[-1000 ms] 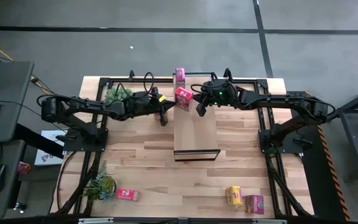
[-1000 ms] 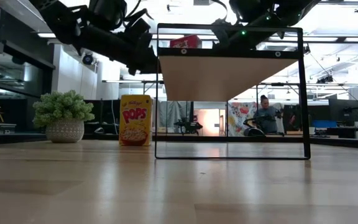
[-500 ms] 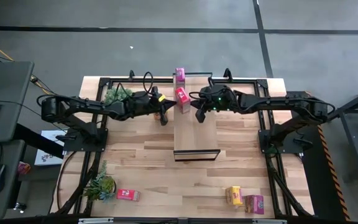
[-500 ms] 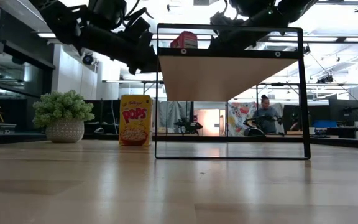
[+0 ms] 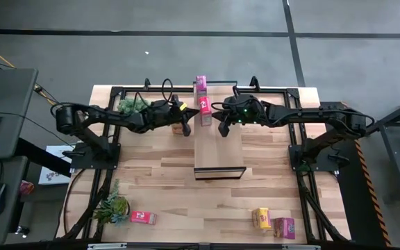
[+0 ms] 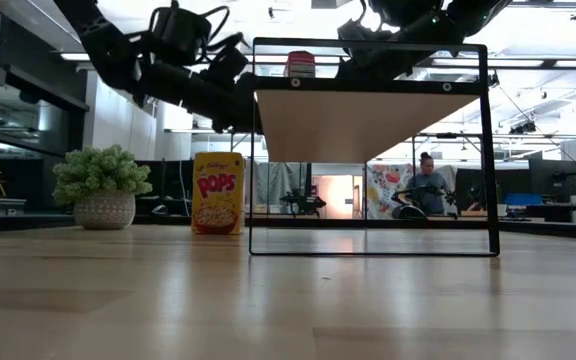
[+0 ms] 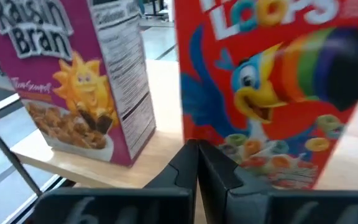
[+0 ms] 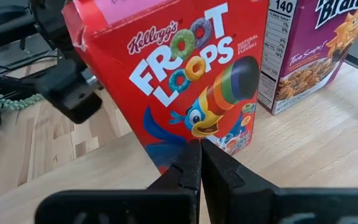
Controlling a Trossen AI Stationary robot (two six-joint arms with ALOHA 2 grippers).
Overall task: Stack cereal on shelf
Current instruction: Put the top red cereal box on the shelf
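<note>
Standing on shelf [image 5: 217, 149]: red box [image 5: 204, 107], purple box [image 5: 200, 85]
Left gripper [image 5: 184, 127]: fingers together, beside shelf
Right gripper [image 5: 222, 129]: fingers together, near red box

Contents by count. Cereal boxes, six in all: two magenta-purple, one on the shelf [image 5: 219, 142] at its far end [image 5: 201, 85] and one at the table's near right [image 5: 284, 227]; two red, one on the shelf [image 5: 204, 106] and one at the near left [image 5: 142, 217]; two yellow, one at the near right [image 5: 262, 218] and one standing beside the shelf [image 6: 218, 193]. Shelves: one. Potted plants: two [image 5: 131, 105], [image 5: 111, 207]. Robot arms: two, left [image 5: 110, 118] and right [image 5: 311, 115].
</note>
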